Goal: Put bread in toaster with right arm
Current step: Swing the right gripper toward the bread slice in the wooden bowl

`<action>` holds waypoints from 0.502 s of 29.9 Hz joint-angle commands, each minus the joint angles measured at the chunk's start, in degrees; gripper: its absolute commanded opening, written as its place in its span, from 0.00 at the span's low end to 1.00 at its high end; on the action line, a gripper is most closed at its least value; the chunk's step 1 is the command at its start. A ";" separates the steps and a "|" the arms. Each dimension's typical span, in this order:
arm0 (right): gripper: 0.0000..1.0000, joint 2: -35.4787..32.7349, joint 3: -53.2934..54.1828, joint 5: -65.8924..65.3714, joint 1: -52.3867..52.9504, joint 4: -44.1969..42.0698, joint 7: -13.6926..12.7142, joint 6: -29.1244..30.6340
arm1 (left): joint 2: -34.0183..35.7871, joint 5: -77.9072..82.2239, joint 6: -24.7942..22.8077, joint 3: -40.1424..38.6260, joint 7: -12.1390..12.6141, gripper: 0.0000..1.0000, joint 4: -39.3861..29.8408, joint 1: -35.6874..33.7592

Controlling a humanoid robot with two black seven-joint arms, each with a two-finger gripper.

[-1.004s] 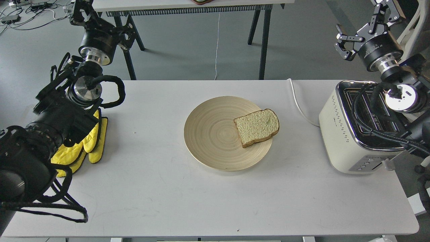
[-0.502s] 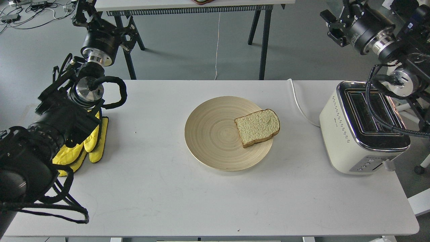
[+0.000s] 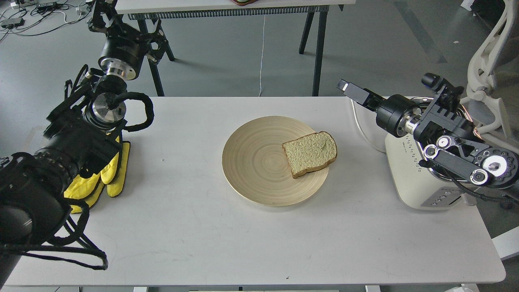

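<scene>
Bread [image 3: 310, 153] lies on plate [image 3: 259, 162]; right pincer [image 3: 352, 90], wide open, hovers apart.

The bread [image 3: 310, 153] lies on the plate's [image 3: 259, 162] right side, the toaster [image 3: 421, 182] farther right.

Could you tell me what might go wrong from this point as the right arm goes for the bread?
The bread overhangs the plate's right edge, so a push from the right pincer could slide it off or tip the plate. The right arm lies across the toaster, hiding its slots, and could knock it. The toaster's cord runs under the pincer's path and might snag.
</scene>
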 commanded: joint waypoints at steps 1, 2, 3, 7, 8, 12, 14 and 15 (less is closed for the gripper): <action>0.99 1.78 -4.36 -0.97 0.25 -0.54 -2.87 -1.70 | -0.08 0.00 0.00 0.00 -0.06 1.00 0.00 0.00; 0.99 2.22 -4.89 -0.97 0.25 -0.72 -3.40 -1.70 | -0.08 0.00 0.00 0.00 -0.06 1.00 0.00 0.00; 0.99 2.66 -5.16 -0.97 0.16 -1.33 -3.41 -1.70 | -0.08 0.00 0.00 0.00 -0.06 1.00 0.00 0.00; 0.97 6.70 -6.04 -1.06 -0.19 -4.75 -3.76 -1.70 | -0.08 0.00 0.00 0.00 -0.06 1.00 0.00 0.00; 0.96 8.01 -7.00 -1.06 -0.11 -6.07 -3.93 -1.70 | -0.08 0.00 0.00 0.00 -0.06 1.00 0.00 0.00; 0.94 11.62 -9.90 -0.97 0.16 -9.85 -6.12 -1.70 | -0.08 0.00 0.00 0.00 -0.06 1.00 0.00 0.00; 0.93 13.12 -10.70 -0.97 -0.02 -11.34 -7.19 -1.70 | 0.01 0.00 0.00 0.00 -0.06 1.00 0.00 0.00; 0.93 13.65 -11.05 -0.97 -0.11 -11.96 -7.28 -1.70 | -0.08 0.00 0.00 0.00 -0.06 1.00 0.00 0.00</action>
